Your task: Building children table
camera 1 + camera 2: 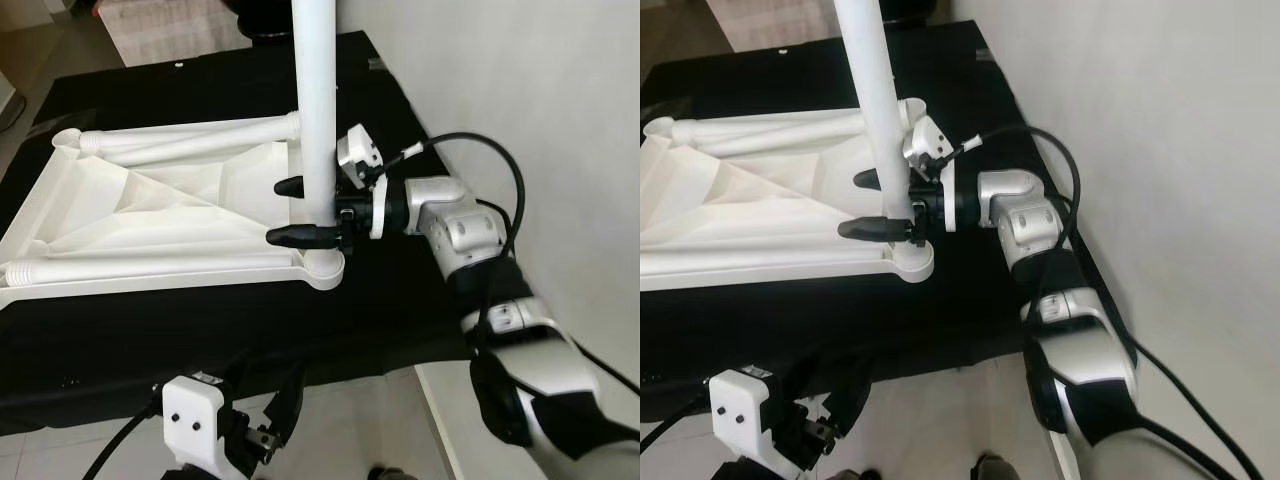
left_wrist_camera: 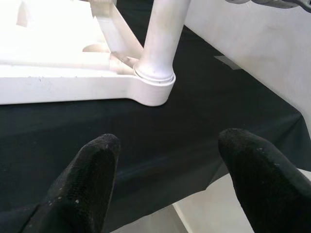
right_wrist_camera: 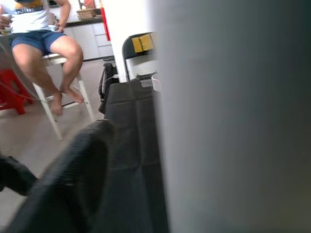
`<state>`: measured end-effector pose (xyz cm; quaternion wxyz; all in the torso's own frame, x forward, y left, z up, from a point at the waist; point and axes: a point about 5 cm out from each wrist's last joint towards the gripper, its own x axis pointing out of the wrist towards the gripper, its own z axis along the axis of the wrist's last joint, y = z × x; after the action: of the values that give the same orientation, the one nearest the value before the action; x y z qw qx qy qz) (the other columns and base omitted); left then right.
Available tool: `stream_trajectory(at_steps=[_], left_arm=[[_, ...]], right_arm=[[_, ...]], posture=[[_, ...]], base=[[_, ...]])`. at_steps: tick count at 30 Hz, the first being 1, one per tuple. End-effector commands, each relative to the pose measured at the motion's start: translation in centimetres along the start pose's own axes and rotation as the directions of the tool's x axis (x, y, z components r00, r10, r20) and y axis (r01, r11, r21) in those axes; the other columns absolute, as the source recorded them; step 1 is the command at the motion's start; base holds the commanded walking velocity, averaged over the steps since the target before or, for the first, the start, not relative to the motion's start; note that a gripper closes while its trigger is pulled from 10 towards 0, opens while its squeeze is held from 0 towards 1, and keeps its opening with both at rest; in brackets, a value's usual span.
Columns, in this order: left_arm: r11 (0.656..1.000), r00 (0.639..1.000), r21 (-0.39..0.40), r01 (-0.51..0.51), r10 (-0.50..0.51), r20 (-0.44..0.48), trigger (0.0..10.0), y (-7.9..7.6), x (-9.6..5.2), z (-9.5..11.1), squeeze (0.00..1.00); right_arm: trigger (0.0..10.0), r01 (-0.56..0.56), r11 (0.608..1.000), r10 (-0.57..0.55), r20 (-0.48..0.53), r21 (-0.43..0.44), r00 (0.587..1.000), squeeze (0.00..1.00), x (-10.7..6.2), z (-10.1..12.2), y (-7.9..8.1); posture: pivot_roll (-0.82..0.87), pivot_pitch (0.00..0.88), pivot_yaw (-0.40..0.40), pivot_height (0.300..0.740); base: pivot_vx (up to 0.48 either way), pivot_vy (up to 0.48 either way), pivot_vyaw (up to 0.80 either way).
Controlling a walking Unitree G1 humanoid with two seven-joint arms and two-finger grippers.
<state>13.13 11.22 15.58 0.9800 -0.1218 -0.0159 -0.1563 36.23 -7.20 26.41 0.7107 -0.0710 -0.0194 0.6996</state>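
The white plastic children's table top (image 1: 150,215) lies upside down on a black-covered surface (image 1: 400,300). One white leg (image 1: 318,110) stands upright in the near right corner socket (image 1: 322,265). Three more legs lie along its edges, two at the back (image 1: 190,135) and one at the front (image 1: 120,265). My right gripper (image 1: 300,212) straddles the upright leg just above the socket, open, one finger (image 1: 295,236) in front and one behind. In the right wrist view the leg (image 3: 233,116) stands close beside a finger (image 3: 73,170). My left gripper (image 2: 170,160) is held open at the front edge, empty.
A pale wall (image 1: 520,90) runs close along the right side of the black surface. Its front edge drops to a light tiled floor (image 1: 370,420). Beyond the table, a person (image 3: 43,43) sits on a white chair beside a red stool (image 3: 9,92).
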Motion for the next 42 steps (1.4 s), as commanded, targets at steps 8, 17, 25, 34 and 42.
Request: stream_trajectory(at_steps=[8,17,25,34,42], left_arm=[[1.0,1.0,0.009,-0.009,0.009,0.005,10.0,0.0,-0.1,0.1,0.0],[1.0,1.0,0.002,-0.001,0.001,0.007,10.0,0.1,0.1,0.0,0.0],[1.0,1.0,0.008,0.001,-0.001,0.012,10.0,0.6,0.3,0.2,0.0],[1.0,1.0,0.015,0.003,-0.003,0.004,10.0,1.1,0.7,-0.1,0.0],[1.0,1.0,0.023,-0.008,0.008,0.012,10.0,1.3,0.7,0.1,0.0]], right_arm=[[0.0,-0.079,0.997,0.079,0.03,0.002,0.996,0.0,0.0,-0.3,0.0],[0.0,0.051,0.999,-0.052,0.071,0.005,0.996,0.0,-1.7,-1.1,0.1],[0.0,0.816,0.577,-0.81,-0.102,0.034,0.577,0.0,-0.2,-7.2,6.2],[0.0,0.784,0.617,-0.783,-0.056,0.066,0.62,0.0,4.0,-6.5,7.9],[10.0,0.695,0.716,-0.697,0.006,0.064,0.717,1.0,3.6,-4.4,6.9]], posture=[[0.1,0.223,0.024,0.74],[0.07,0.221,0.029,0.74],[0.07,0.222,0.036,0.74],[0.09,0.185,0.046,0.74],[0.09,0.186,0.048,0.74]], base=[[0.0,0.0,0.0],[0.0,0.0,0.0],[0.0,0.0,0.0],[0.0,0.0,0.0],[0.0,0.0,0.0]])
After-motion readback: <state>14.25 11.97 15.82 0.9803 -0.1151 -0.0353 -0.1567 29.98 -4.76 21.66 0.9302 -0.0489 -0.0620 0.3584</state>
